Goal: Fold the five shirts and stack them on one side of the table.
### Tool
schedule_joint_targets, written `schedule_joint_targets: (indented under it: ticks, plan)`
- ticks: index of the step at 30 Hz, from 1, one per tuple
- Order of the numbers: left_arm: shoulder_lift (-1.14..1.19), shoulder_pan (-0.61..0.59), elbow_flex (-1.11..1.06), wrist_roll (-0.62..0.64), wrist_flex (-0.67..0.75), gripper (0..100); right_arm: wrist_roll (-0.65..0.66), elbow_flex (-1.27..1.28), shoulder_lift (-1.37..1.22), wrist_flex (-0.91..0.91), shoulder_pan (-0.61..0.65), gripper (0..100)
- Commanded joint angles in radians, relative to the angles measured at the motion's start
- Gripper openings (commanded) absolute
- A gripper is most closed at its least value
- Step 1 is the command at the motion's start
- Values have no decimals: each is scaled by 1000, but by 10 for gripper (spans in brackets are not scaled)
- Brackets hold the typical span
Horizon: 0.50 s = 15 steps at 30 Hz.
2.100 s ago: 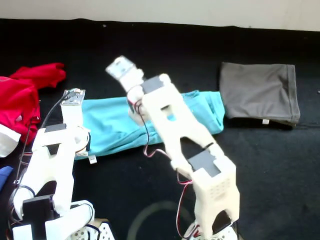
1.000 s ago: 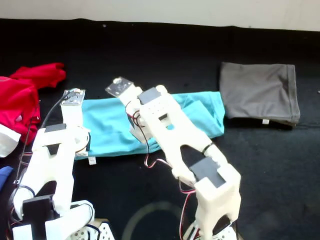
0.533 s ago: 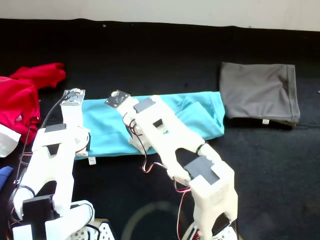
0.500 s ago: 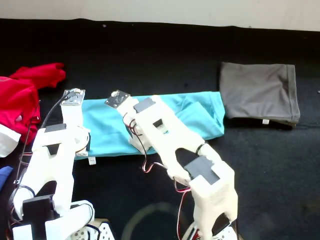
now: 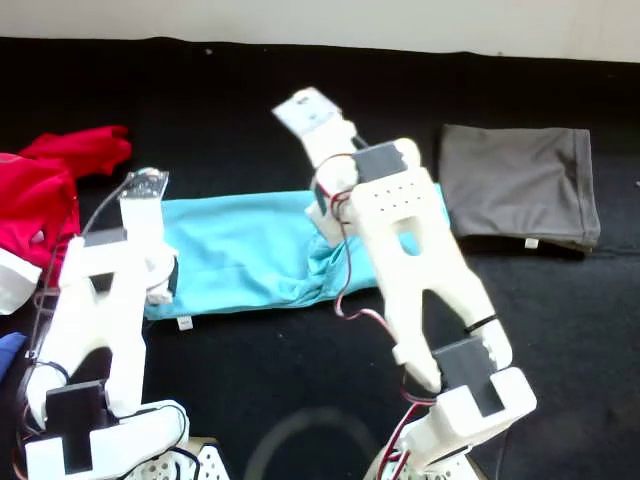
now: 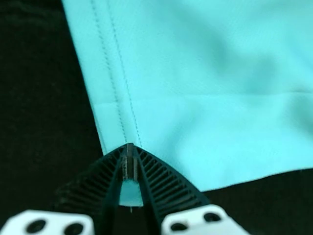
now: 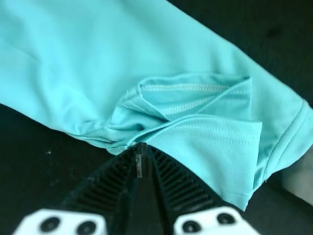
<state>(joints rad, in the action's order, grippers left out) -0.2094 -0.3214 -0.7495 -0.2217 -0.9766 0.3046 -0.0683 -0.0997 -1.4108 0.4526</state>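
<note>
Left gripper (image 6: 129, 156) of mine is clamped on the hem corner of the long turquoise knit shirt (image 5: 240, 255), anchoring that end on the black tabletop (image 5: 250, 100). My right gripper (image 7: 140, 156) is shut on a bunched fold nr the other end, prob. to carry it across. A folded grey shirt (image 5: 520, 185) lies just beside; crumpled red shirts (image 5: 50, 195) wait opp. The small white hem tag (image 5: 184, 322) has no legible print.

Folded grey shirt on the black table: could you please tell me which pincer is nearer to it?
Right. The right pincer pinches the turquoise fabric shirt's bunched part close to the folded grey shirt; the left pincer pinches the opposite corner, near the red garments.
</note>
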Motion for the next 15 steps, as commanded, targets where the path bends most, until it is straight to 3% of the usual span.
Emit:
schedule_joint_targets:
  ticks: [1,5,15]
  plan:
    - [-15,-7,189,61,-163,9,0,16,-41,-8,-65,7]
    - [-5,-5,323,87,-265,9,0,22,-119,-10,-88,7]
    - [-2,-5,331,86,-272,10,-6,-21,-297,145,-5,7]
